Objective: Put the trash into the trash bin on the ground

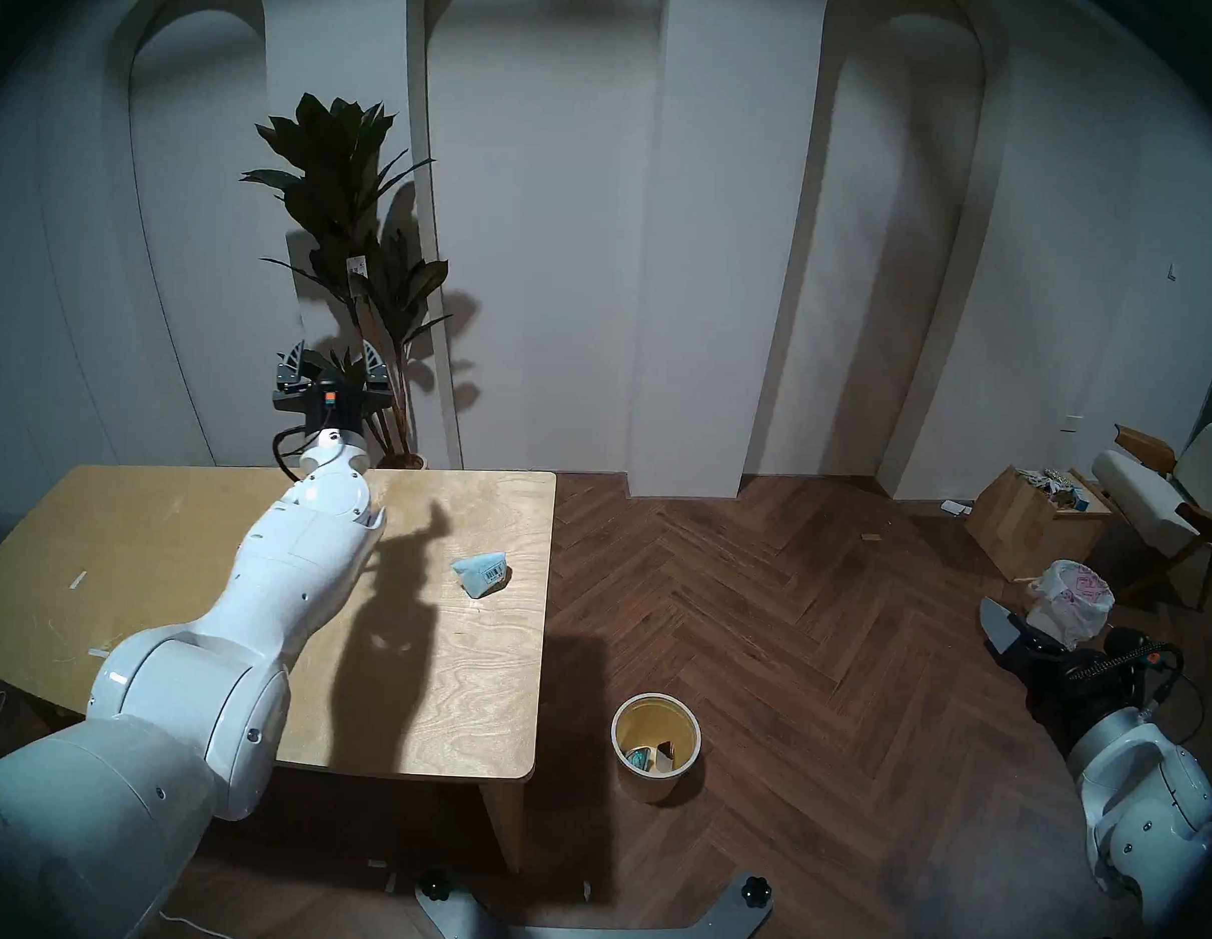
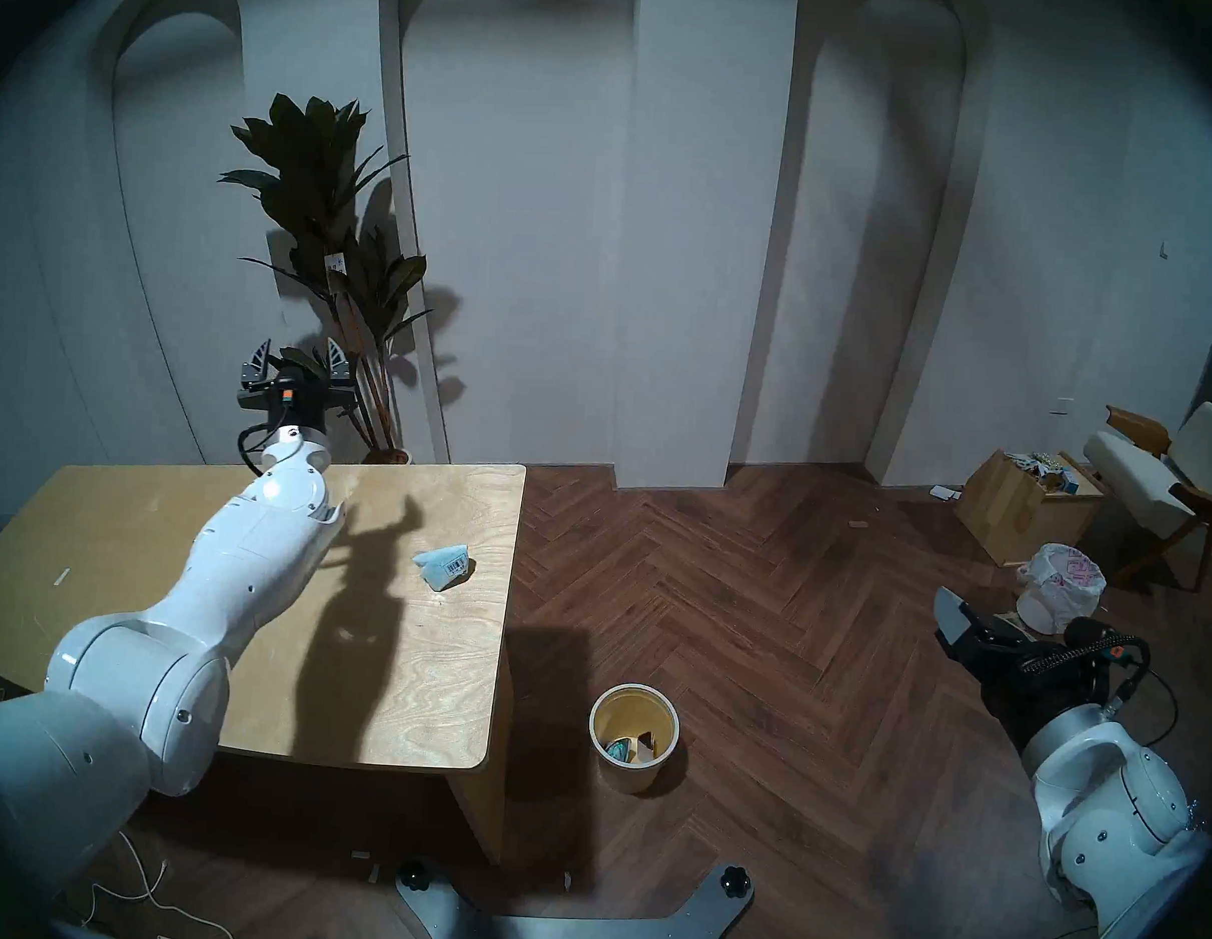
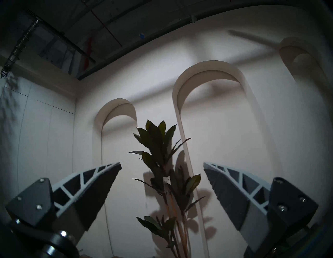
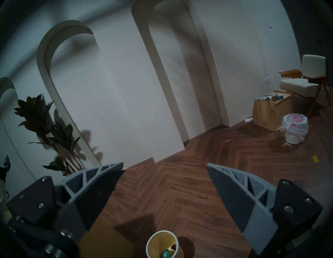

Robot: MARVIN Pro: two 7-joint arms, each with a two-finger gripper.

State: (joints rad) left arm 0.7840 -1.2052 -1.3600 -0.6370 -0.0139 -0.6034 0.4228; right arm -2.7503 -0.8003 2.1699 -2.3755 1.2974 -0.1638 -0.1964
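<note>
A pale blue barcoded packet (image 1: 482, 572) (image 2: 444, 566) lies on the wooden table (image 1: 156, 550) (image 2: 122, 527) near its right edge. The round cream trash bin (image 1: 652, 788) (image 2: 628, 778) (image 4: 149, 245) stands on the floor to the right of the table. A teal blister pack (image 1: 639, 758) (image 2: 617, 749) (image 4: 166, 254) and another scrap lie inside it. My left gripper (image 1: 334, 358) (image 2: 297, 358) (image 3: 162, 164) is raised above the table's far edge, open and empty, pointing at the plant. My right gripper (image 1: 1019, 636) (image 2: 971, 623) (image 4: 164, 166) hovers open and empty, right of the bin.
A tall potted plant (image 1: 350, 239) (image 3: 162, 171) (image 4: 54, 133) stands behind the table. A wooden box (image 1: 1031, 525) (image 4: 272, 111), a white bin with a pink-printed bag (image 1: 1072, 600) (image 4: 294, 128) and a chair (image 1: 1171, 483) are at the far right. My base plate (image 1: 590, 936) is at the bottom.
</note>
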